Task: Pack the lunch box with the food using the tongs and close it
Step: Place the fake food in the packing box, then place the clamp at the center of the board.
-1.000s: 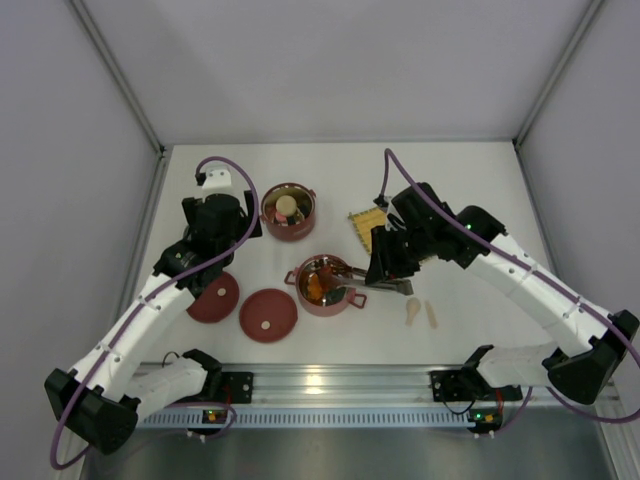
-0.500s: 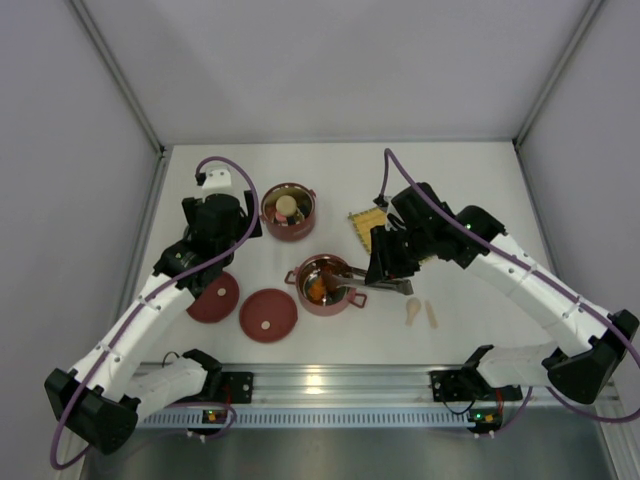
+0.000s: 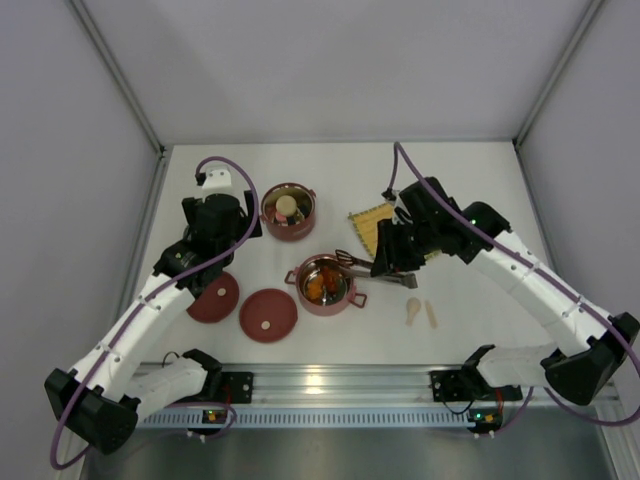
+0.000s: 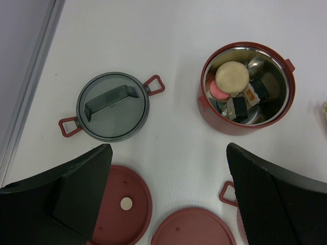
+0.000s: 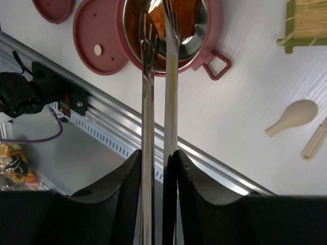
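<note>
The lunch box stands as two dark-red bowls. The far bowl [image 3: 288,211] [image 4: 245,89] holds a cream round [image 4: 231,76], a pink piece [image 4: 218,92] and black-and-white rolls [image 4: 237,107]. In the near bowl [image 3: 325,285] [image 5: 214,30] lie orange and brown pieces [image 5: 184,15]. My right gripper [image 3: 390,255] [image 5: 157,155] is shut on the silver tongs [image 3: 355,262] [image 5: 148,102]. Their tips stand slightly apart over the near bowl with nothing between them. My left gripper [image 3: 222,240] [image 4: 167,153] hangs open above the table, left of the bowls. Two flat red lids [image 3: 213,297] [image 3: 268,315] lie near the front.
A grey steel lid [image 4: 112,105] with red handles lies left of the far bowl. The yellow mat [image 3: 372,225] [image 5: 306,25] sits behind my right gripper. A beige spoon [image 3: 413,312] and a beige stick [image 3: 431,314] lie right of the near bowl.
My right gripper has drawn back to the right with the tongs, so their tips came from inside the near bowl to its far right rim. The left arm has not moved.
</note>
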